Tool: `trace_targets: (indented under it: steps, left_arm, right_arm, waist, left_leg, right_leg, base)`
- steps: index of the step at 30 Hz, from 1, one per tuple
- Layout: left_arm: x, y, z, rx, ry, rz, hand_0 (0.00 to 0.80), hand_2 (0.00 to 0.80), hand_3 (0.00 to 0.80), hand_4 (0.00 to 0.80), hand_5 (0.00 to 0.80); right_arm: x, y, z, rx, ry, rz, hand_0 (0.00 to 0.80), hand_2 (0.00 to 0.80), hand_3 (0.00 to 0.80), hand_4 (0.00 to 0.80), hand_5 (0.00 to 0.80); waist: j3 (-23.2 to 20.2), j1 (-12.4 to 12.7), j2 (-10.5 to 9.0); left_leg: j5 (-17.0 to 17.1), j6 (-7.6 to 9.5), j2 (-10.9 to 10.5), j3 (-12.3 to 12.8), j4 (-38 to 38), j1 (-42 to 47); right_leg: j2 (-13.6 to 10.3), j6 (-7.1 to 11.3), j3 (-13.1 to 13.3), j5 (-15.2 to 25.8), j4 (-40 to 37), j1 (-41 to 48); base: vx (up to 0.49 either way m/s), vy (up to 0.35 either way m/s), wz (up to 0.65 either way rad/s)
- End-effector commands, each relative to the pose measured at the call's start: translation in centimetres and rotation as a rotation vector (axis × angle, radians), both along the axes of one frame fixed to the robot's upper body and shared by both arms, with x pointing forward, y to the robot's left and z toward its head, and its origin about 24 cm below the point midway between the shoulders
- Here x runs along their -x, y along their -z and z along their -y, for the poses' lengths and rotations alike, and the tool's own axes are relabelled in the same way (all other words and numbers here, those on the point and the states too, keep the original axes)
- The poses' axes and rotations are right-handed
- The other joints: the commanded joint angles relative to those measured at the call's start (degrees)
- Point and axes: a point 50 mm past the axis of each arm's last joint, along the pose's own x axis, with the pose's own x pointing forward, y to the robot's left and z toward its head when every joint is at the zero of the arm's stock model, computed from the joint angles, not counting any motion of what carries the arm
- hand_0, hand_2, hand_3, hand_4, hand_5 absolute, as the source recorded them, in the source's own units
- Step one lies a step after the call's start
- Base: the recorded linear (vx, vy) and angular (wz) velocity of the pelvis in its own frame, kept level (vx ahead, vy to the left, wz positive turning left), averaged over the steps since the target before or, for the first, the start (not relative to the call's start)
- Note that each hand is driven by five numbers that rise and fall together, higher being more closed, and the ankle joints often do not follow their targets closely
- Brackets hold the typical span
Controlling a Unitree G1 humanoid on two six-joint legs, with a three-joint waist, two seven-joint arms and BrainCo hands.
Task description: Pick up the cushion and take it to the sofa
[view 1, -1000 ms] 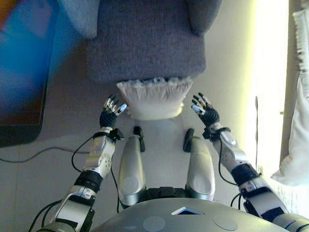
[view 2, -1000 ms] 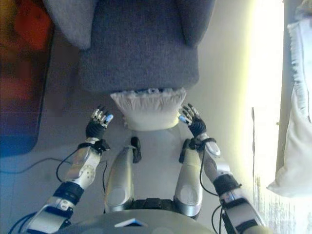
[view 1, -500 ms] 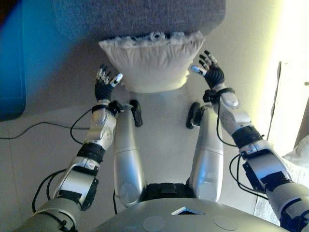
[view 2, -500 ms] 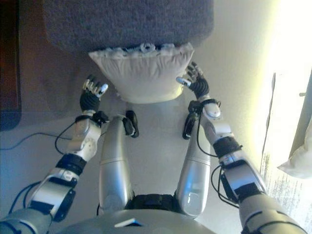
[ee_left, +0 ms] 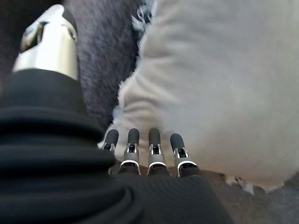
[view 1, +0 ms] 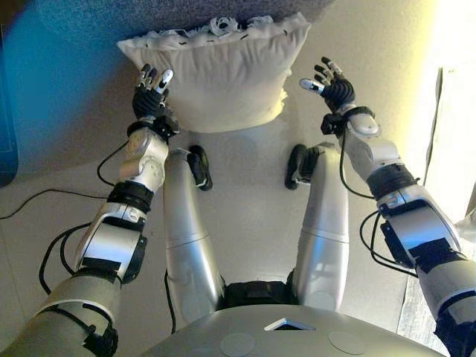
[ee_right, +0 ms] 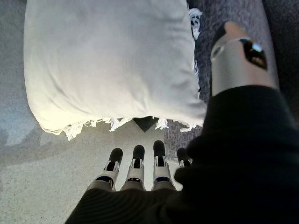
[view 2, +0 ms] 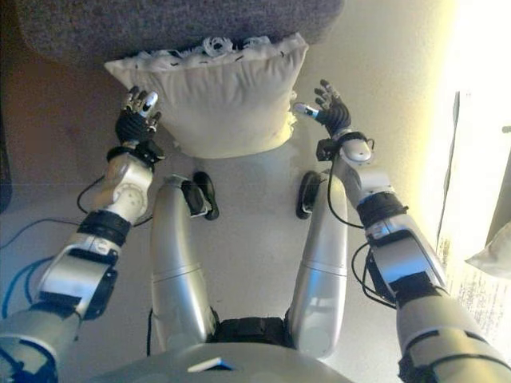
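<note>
Approach step. White fringed cushion (view 1: 216,74) upper centre of frame, on the floor (view 1: 245,201) against the grey sofa (view 2: 160,24). Left robot hand (view 1: 151,85) at its left edge, right robot hand (view 1: 331,83) just off its right corner; both with fingers straight, grasping nothing. Next: press inward from both sides, then lift.
</note>
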Motion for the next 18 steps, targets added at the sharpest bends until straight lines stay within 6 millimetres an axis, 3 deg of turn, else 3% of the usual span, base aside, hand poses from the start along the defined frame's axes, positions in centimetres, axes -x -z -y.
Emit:
trace_targets:
  steps: [1, 10, 18]
  left_arm:
    - [-0.1, 0.3, -1.3, 0.054, -0.076, -0.024, 0.0, 0.0, 0.0, 0.0, 0.0]
    - [-1.2, -1.5, -3.1, 0.077, -0.112, -0.045, 0.0, 0.0, 0.0, 0.0, 0.0]
    - [-1.9, -3.2, -4.9, 0.048, -0.115, -0.072, 0.0, 0.0, 0.0, 0.0, 0.0]
  right_arm:
    - [-0.3, -0.2, -0.4, -0.02, -0.056, -0.006, 0.0, 0.0, 0.0, 0.0, 0.0]
    - [-1.6, -2.3, -0.7, -0.003, -0.08, -0.021, 0.0, 0.0, 0.0, 0.0, 0.0]
    - [-2.7, -5.9, -1.2, 0.046, -0.098, 0.025, 0.0, 0.0, 0.0, 0.0, 0.0]
  waist:
    - [-2.66, -0.55, 1.72]
    - [-1.54, -0.45, 1.85]
    - [0.38, -0.24, 2.87]
  left_leg:
    - [-1.01, 2.42, 0.02, 2.34, 1.15, -0.61]
    - [-0.69, 2.01, 0.73, 2.33, 2.59, -0.89]
    - [-0.6, 1.93, 0.93, 2.97, 2.74, -0.74]
  right_leg:
    - [0.23, -0.43, 2.33, 4.31, -3.07, 1.71]
    - [-0.43, -0.8, 2.8, 4.74, -1.67, 1.09]
    - [-1.39, -1.03, 3.48, 5.64, -2.48, 1.07]
  base:
    - [0.0, 0.0, 0.0]
    - [0.009, 0.017, 0.0]
    - [-0.001, 0.064, 0.01]
